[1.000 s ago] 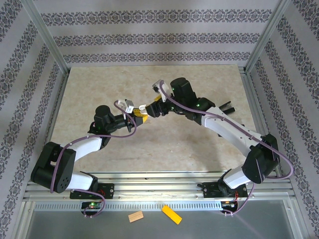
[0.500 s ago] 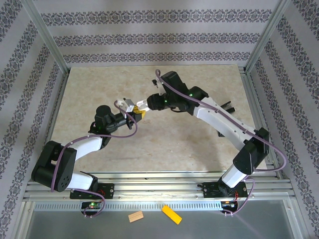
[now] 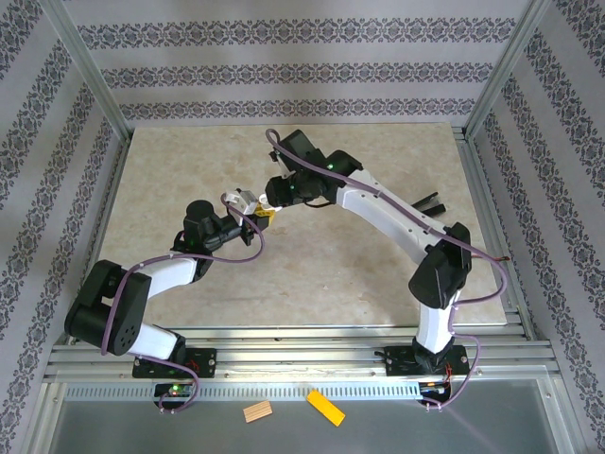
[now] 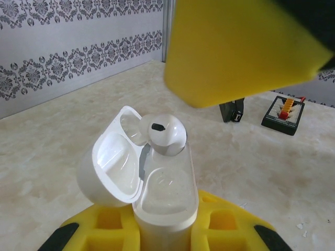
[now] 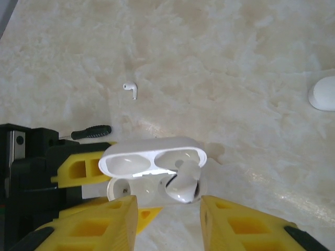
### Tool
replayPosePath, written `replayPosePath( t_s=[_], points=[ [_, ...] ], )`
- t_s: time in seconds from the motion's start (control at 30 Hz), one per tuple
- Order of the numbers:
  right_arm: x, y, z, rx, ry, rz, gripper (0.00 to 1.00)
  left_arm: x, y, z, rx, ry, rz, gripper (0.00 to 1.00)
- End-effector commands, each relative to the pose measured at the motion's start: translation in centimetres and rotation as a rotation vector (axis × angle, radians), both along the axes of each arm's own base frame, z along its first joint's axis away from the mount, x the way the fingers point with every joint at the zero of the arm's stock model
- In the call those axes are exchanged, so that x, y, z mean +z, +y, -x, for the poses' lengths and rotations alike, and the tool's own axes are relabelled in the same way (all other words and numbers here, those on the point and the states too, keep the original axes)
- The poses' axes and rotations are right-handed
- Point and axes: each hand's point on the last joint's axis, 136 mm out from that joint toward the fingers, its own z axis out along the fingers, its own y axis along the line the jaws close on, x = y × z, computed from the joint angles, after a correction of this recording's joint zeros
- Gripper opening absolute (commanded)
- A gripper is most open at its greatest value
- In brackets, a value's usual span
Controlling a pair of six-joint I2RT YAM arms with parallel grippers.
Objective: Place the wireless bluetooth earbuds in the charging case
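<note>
My left gripper is shut on the white charging case and holds it upright with its lid swung open. One of the wireless bluetooth earbuds sits in the far socket, its head sticking up at a tilt; the near socket is bare. My right gripper hovers just above the case, open, with nothing between its yellow fingers, and that earbud shows below the gap. A second earbud lies loose on the table. From above, both grippers meet at mid-table.
A black screwdriver lies on the marble table beside the left gripper. Another white rounded case lies at the right edge. A black block and a small black box with red and yellow parts stand at the table's far right.
The right arm turned its gripper and sank a little over the case in my left gripper. Its jaws narrowed on the way. The left arm shifted a little and dipped.
</note>
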Motion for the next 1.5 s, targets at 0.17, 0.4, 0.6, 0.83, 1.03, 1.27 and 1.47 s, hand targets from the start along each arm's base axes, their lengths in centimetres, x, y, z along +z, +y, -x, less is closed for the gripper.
replayPosePath(
  t_s=[0.17, 0.4, 0.6, 0.83, 1.03, 1.27, 1.47],
  points=[
    [-1.0, 0.2, -0.3, 0.013, 0.02, 0.064, 0.35, 0.6, -0.7, 0.9, -0.05, -0.032, -0.006, 0.0],
    [-1.5, 0.5, -0.4, 0.021, 0.036, 0.065, 0.27, 0.7, -0.8, 1.0, -0.059, -0.028, -0.002, 0.0],
    [-1.8, 0.2, -0.3, 0.04, 0.05, 0.074, 0.24, 0.8, -0.7, 1.1, -0.052, -0.021, 0.009, 0.0],
    [-1.3, 0.6, 1.0, 0.211, 0.076, -0.06, 0.2, 2.0, -1.0, 2.2, -0.093, -0.004, 0.054, 0.0],
    [-0.2, 0.3, 2.8, 0.44, 0.03, -0.136, 0.21, 4.0, -1.9, 3.9, -0.198, 0.008, 0.11, 0.02],
    [0.2, -0.5, 5.4, 0.669, -0.006, -0.157, 0.23, 5.7, -2.5, 5.1, -0.278, 0.013, 0.144, 0.02],
    [-0.1, -1.0, 6.5, 0.789, -0.025, -0.136, 0.24, 6.8, -2.7, 5.9, -0.319, 0.006, 0.18, 0.02]
  ],
)
